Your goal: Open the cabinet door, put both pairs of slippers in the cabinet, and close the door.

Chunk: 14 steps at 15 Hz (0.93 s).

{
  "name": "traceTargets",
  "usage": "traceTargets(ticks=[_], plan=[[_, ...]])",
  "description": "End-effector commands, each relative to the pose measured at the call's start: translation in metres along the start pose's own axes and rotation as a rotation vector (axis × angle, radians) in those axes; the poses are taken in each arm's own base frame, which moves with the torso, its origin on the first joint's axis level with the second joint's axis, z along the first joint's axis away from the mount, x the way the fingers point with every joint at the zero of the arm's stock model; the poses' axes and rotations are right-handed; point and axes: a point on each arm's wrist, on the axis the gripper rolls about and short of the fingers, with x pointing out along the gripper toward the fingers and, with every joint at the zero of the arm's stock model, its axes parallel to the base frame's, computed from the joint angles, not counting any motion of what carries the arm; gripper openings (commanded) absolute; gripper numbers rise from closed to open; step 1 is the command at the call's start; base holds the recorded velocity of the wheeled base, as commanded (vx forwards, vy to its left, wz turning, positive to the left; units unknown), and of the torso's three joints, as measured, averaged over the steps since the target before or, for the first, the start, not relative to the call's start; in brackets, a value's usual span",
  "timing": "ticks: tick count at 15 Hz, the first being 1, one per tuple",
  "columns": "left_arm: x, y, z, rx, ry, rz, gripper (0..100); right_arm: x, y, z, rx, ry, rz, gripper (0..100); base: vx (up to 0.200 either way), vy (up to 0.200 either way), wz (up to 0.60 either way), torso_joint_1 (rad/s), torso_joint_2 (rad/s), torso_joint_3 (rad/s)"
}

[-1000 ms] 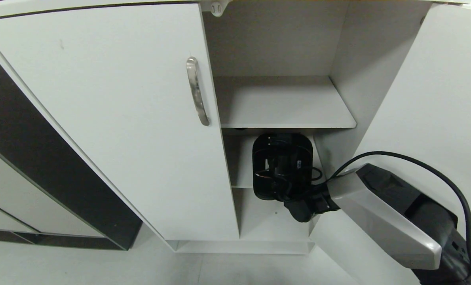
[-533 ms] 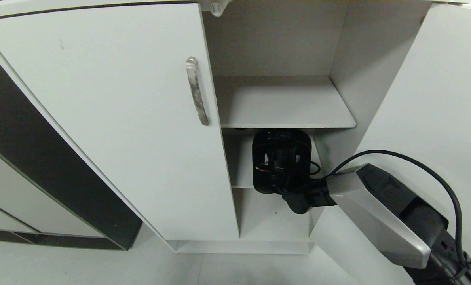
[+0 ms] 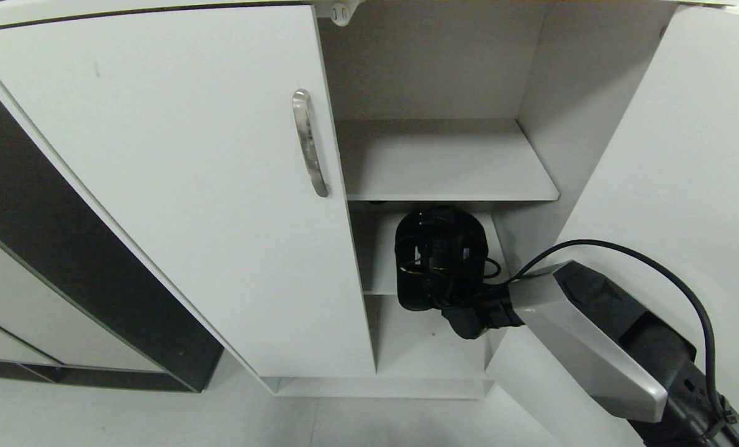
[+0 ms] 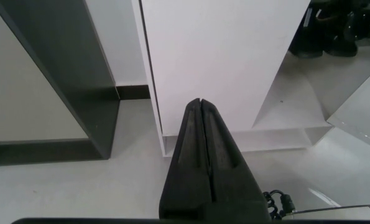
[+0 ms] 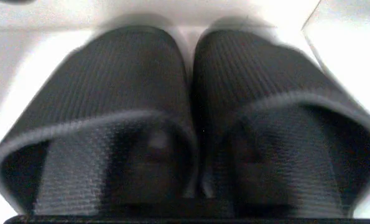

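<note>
The right claw (image 3: 441,248) sits inside the cabinet (image 3: 534,93), in the compartment under the upper shelf (image 3: 444,161), over the front edge of the middle shelf (image 3: 376,261); its wrist housing covers it from above, so we cannot tell whether it is open, closed or gripping. Directly ahead of it, very close, lies a pair of dark slippers (image 5: 110,106); the two touch side by side on the white shelf. Their open heel ends face the claw and their toes point to the back wall, so their long axis runs front to back, in line with the arm's reach. We judge that any pull-out must go straight back along that line, clear of the shelf edge above. The left claw (image 4: 200,102) is pressed closed on nothing and hangs outside, before the lower edge of the closed left door (image 3: 189,186), well apart from the slippers; the right arm is plainly the nearer. The right door (image 3: 686,155) stands wide open beside that arm; closing it is not yet done.
</note>
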Motion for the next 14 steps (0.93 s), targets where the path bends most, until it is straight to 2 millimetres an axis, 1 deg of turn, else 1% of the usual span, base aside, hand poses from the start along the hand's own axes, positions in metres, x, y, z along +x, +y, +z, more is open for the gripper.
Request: traceTargets(ticks=[1,3,6,7,8,10,11,12,14], plan=[[0.0,0.0,0.0,0.0,0.001,0.0,0,-0.003,-0.001,-0.005,-0.021,0.024,-0.001,100,0.0,0.0,0.0,0.0,0.0,0.0],[0.0,0.0,0.0,0.0,0.001,0.001,0,-0.017,-0.001,0.003,-0.027,0.033,0.016,100,0.0,0.0,0.0,0.0,0.0,0.0],[0.0,0.0,0.0,0.0,0.0,0.001,0,-0.04,-0.009,0.016,-0.019,0.023,0.034,100,0.0,0.0,0.0,0.0,0.0,0.0],[0.0,0.0,0.0,0.0,0.0,0.0,0,-0.056,-0.012,0.019,-0.022,0.025,0.053,100,0.0,0.0,0.0,0.0,0.0,0.0],[0.0,0.0,0.0,0.0,0.001,0.0,0,-0.071,-0.014,0.018,-0.023,0.027,0.071,100,0.0,0.0,0.0,0.0,0.0,0.0],[0.0,0.0,0.0,0.0,0.001,0.0,0,-0.107,-0.022,0.012,-0.039,0.04,0.106,100,0.0,0.0,0.0,0.0,0.0,0.0],[0.0,0.0,0.0,0.0,0.001,0.0,0,-0.123,-0.029,0.008,-0.048,0.046,0.115,100,0.0,0.0,0.0,0.0,0.0,0.0],[0.0,0.0,0.0,0.0,0.001,0.0,0,-0.136,-0.033,0.007,-0.043,0.041,0.132,100,0.0,0.0,0.0,0.0,0.0,0.0],[0.0,0.0,0.0,-0.001,0.001,0.0,0,-0.15,-0.04,0.006,-0.034,0.033,0.145,100,0.0,0.0,0.0,0.0,0.0,0.0]])
